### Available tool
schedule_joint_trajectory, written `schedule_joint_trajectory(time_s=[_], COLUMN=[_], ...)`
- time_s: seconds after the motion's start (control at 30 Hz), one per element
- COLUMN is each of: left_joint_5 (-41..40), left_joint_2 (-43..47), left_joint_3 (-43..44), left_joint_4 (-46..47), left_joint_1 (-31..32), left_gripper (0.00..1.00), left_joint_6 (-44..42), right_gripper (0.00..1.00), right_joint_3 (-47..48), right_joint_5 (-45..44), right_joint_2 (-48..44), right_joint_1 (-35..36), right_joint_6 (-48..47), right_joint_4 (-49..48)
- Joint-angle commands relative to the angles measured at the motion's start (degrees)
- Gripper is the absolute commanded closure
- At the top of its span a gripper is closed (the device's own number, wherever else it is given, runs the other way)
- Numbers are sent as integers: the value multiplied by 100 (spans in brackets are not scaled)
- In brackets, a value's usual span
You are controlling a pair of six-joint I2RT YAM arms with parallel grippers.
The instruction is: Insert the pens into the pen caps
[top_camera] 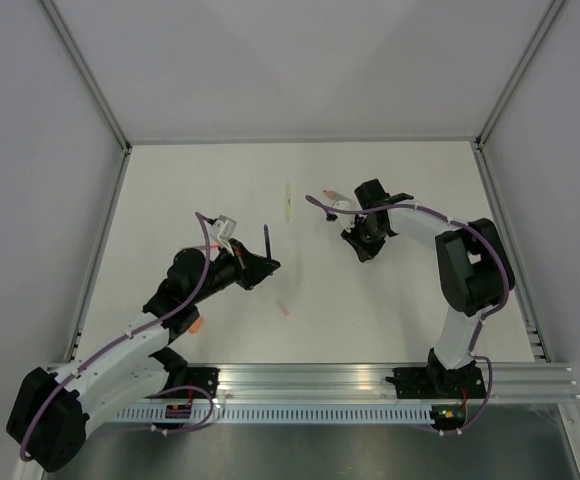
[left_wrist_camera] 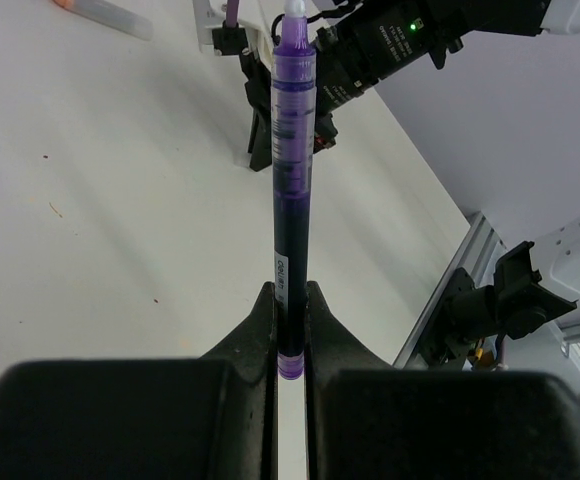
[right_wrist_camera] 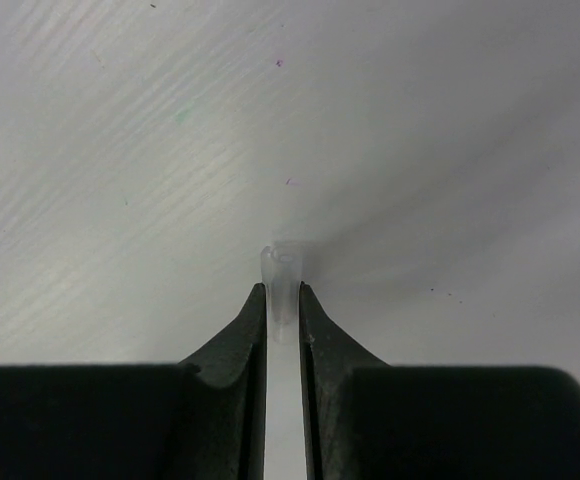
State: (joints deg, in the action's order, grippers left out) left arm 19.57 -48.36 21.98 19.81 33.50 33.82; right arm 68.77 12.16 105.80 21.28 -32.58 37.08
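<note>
My left gripper is shut on the lower end of a dark purple pen, which points away from me with its white tip toward the right arm. From above, that pen sticks out of the left gripper over the table's middle. The right gripper points down at the table, shut on a small pale translucent pen cap whose open end shows beyond the fingertips. From above, the right gripper hides this cap. A yellow pen and a grey pen with an orange tip lie behind the grippers.
A small pale pink cap lies on the table in front of the left gripper. An orange cap sits beside the left arm. Grey walls close the table's left, right and far sides, and a metal rail runs along the near edge.
</note>
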Motion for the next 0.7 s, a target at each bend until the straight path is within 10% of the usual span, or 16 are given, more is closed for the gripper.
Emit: schedule_joint_trajectory(time_s=[0.0,0.3,0.67], left_joint_5=[-85,-15,749], left_joint_2=[-103,-279,-323], left_joint_3=[246,333,360], left_joint_4=[119,49,479], left_joint_1=[8,8,183], left_gripper=[98,98,98], left_joint_6=[-183,-280,-209], right_gripper=[100,100,100], right_joint_3=[189,373,1078], right_joint_5=[-108,216,164], right_joint_2=[-235,-1307,-2290], right_joint_1=[34,43,253], right_joint_6=[401,1024,4520], right_joint_4=[54,-324,-1594])
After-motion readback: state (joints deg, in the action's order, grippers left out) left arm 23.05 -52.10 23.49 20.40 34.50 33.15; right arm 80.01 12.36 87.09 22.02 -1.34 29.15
